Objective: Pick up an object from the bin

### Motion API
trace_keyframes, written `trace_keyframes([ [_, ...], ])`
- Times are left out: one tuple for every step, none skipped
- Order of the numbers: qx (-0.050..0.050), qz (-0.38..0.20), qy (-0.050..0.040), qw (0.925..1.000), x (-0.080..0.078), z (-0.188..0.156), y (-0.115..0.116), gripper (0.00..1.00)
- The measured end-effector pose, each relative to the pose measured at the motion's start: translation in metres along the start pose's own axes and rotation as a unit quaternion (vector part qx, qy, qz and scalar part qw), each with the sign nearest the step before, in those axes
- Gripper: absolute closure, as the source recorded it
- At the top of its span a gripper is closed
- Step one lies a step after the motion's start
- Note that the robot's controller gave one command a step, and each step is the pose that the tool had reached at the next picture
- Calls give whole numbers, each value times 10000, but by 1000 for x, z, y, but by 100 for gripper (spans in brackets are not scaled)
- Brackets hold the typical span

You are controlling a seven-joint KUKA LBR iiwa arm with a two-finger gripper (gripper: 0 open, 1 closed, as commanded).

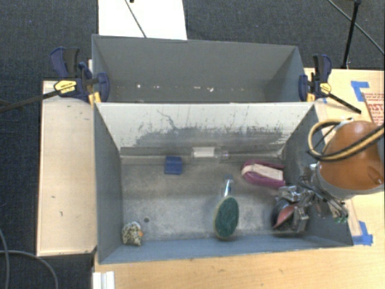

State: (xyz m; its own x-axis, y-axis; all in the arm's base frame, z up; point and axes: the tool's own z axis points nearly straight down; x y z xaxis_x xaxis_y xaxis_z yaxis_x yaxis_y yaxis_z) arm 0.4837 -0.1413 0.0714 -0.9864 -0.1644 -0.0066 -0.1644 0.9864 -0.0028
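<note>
Pincer (pixel 291 214) is low in the near right corner of the bin (pixel 198 125), close against the right wall and down near the floor. The arm comes in from the right, with the orange cover (pixel 355 161) sitting above the bin's right rim and looped cables (pixel 319 138) on its far side.

Pincer state: can't tell. The metal parts and shadow merge at the tip, so how wide it stands is not readable.

A small red-and-dark thing (pixel 281 218) shows right at the pincer tip, on its left side, in that same near right corner. Can't tell whether it is gripped, just touched, or lying on the floor under the tip. Its shape is not readable either.

Other items on the bin floor:
- purple-and-white piece (pixel 263 174): lying flat, just to the far left of the pincer, near it but apart.
- green oval brush (pixel 227 217): near side, left of the pincer, with its thin handle pointing toward the far wall.
- clear tube (pixel 204 153): lying along the foot of the far wall, around the middle.
- blue block (pixel 172 165): just left of the tube, near the far wall.
- crumpled ball (pixel 132 233): speckled, in the near left corner, well apart from everything else.

Items are scattered singly, none stacked.
</note>
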Motion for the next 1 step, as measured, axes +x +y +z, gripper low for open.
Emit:
trace_keyframes([
  [6,-254,-12,9997,-3,-133,0,100],
])
